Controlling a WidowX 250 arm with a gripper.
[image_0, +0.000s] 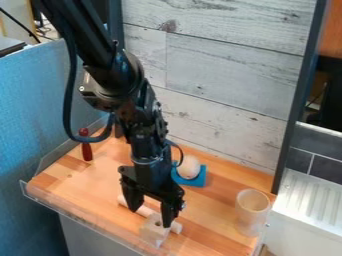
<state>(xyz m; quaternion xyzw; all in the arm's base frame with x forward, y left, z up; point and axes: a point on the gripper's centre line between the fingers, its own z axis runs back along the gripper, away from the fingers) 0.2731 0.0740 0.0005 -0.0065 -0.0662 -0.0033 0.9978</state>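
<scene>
One backdrop of whitewashed, grey-grained wooden planks (227, 75) stands behind the work surface, framed by two dark uprights, one on its left and one on its right (304, 90). A single blue fabric-like partition (40, 100) closes off the left side, and one white ribbed panel (310, 200) stands at the right, below dark tiles (324, 167). Between them lies one tabletop of light brown wood strips (214, 210), with a clear plastic edging (73, 214) along its near side.

One black robot arm comes in from the upper left, and its black two-finger gripper (151, 218) hangs over the near middle of the tabletop. Its two fingers are spread well apart, pointing down, above one pale, smooth cylindrical rod (142, 210) and one pale block with a round hole in its top (154, 231). The block is at the near side of the rod, close to the right-hand finger; whether they touch, I cannot tell.

The other things number four: one clear, round, open-topped cup (252, 215) upright at the right; one bright blue holder (195, 181) at the far middle; one pale, round ball (188, 167) resting at that holder; and one slim, dark red handle-shaped object (87, 150), upright at the far left.
</scene>
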